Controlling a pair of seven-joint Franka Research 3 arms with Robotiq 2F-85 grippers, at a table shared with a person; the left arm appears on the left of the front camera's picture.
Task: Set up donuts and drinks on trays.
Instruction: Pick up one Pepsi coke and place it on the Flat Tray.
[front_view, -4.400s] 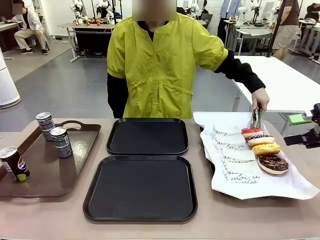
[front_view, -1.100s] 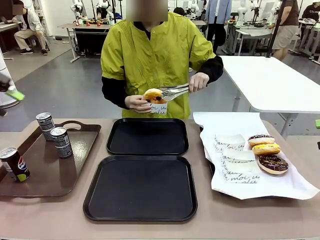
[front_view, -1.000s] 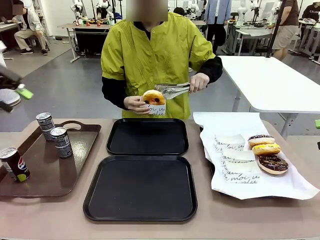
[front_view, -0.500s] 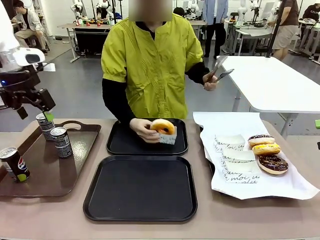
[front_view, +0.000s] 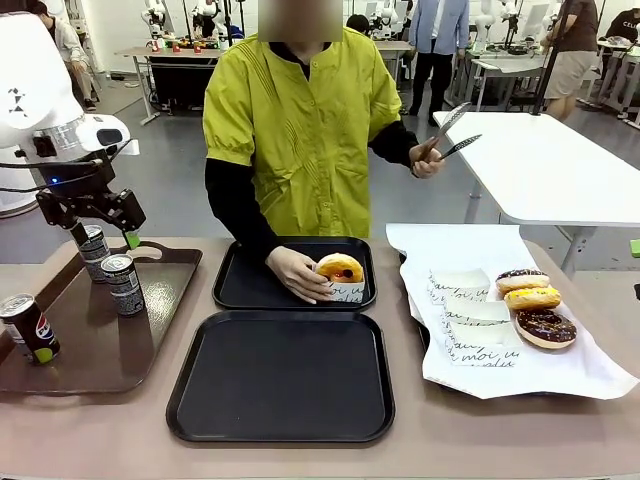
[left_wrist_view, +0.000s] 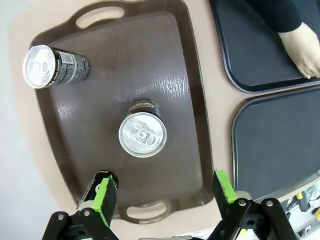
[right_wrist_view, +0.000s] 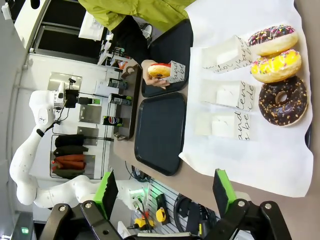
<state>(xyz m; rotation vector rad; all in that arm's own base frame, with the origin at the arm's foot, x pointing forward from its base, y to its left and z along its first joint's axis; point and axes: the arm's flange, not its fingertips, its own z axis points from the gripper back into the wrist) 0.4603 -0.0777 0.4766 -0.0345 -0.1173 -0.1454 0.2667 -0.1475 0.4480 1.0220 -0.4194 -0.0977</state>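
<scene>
Setup barely begun: a person's hand (front_view: 300, 275) sets one sleeved donut (front_view: 340, 268) on the far black tray (front_view: 250, 290), right of the brown tray (front_view: 80, 350). The near tray (front_view: 280, 375) awaits its share. All three drinks (front_view: 123, 283) stand on the brown tray, our left gripper (left_wrist_view: 164, 187) spread above them and the right gripper (right_wrist_view: 164, 192) spread too. We read only "Pepsi" on the black can (front_view: 30, 327) (sleeve script defeats us).
</scene>
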